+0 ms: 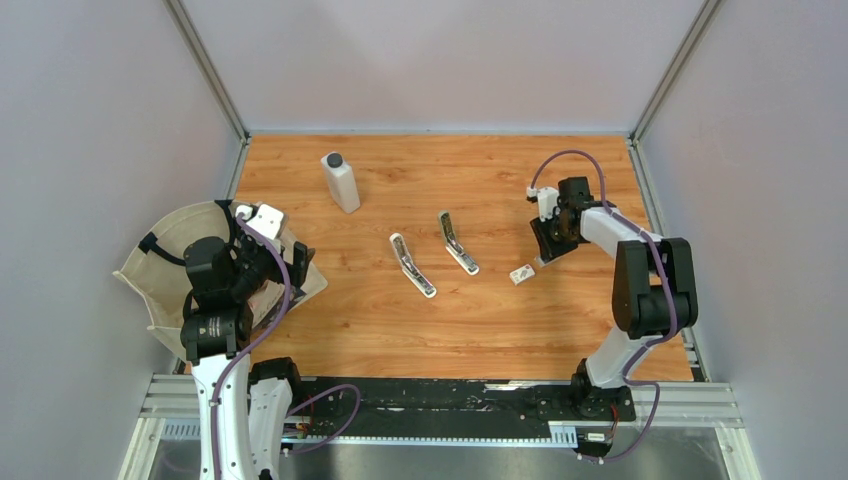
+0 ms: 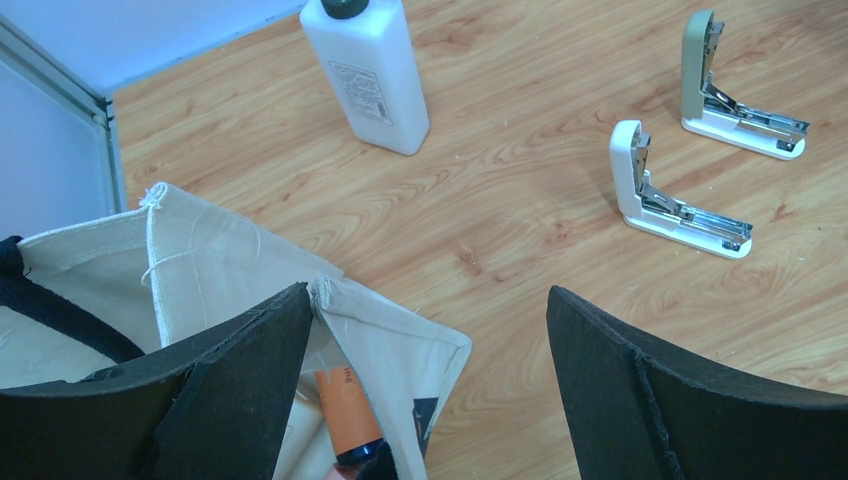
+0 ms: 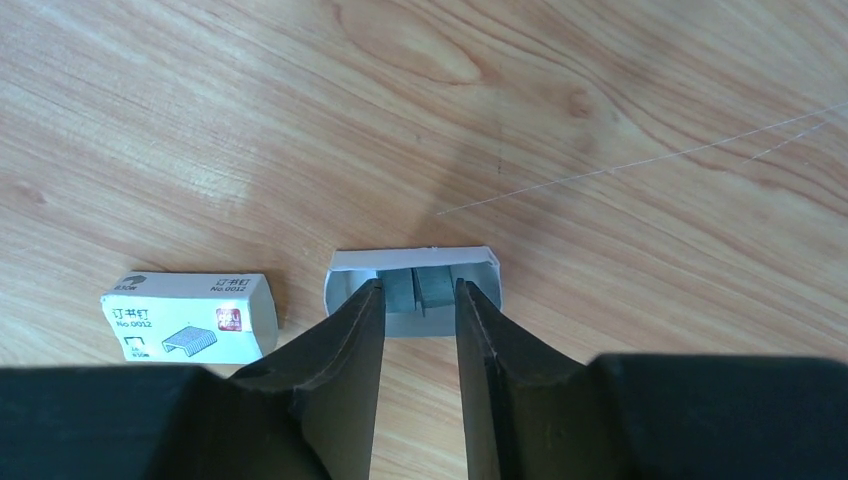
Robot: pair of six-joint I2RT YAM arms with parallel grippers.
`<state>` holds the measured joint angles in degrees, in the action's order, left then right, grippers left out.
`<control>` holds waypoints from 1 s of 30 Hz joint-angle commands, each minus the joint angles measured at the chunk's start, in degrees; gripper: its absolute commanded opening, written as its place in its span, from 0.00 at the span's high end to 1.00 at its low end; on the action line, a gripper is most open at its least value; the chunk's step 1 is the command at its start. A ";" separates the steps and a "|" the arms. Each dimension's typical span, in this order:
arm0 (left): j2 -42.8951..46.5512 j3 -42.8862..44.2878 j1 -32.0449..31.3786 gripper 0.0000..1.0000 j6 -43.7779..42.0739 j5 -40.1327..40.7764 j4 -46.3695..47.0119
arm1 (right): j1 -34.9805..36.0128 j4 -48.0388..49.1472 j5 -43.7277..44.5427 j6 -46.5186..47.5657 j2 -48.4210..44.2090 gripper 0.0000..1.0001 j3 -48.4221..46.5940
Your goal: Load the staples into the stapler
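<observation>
Two staplers lie hinged open mid-table: a white one (image 1: 412,265) (image 2: 665,200) and a grey-green one (image 1: 457,242) (image 2: 730,105). The staples are to their right. In the right wrist view the printed white box sleeve (image 3: 190,318) lies on the wood, and beside it stands the open white tray (image 3: 412,262) with grey staple strips (image 3: 435,285) in it. My right gripper (image 3: 418,288) (image 1: 548,240) is low over that tray. Its fingertips are narrowly parted, one on each side of the strips. My left gripper (image 2: 428,292) (image 1: 262,250) hangs wide open and empty above the bag's edge.
A white plastic bottle (image 1: 340,182) (image 2: 365,75) with a dark cap stands at the back left. A cream cloth bag (image 1: 170,250) (image 2: 200,260) lies at the left edge, with an orange tube (image 2: 343,405) inside. Grey walls enclose the table on three sides.
</observation>
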<state>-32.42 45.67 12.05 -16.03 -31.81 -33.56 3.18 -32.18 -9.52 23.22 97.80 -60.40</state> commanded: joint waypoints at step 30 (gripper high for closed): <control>-1.06 -1.02 0.51 0.05 0.12 0.44 -2.39 | -0.28 1.16 -0.68 -1.43 -3.23 0.78 -1.12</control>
<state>-32.73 45.67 12.05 -16.03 -31.42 -33.34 3.03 -32.29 -9.37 22.41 96.23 -61.12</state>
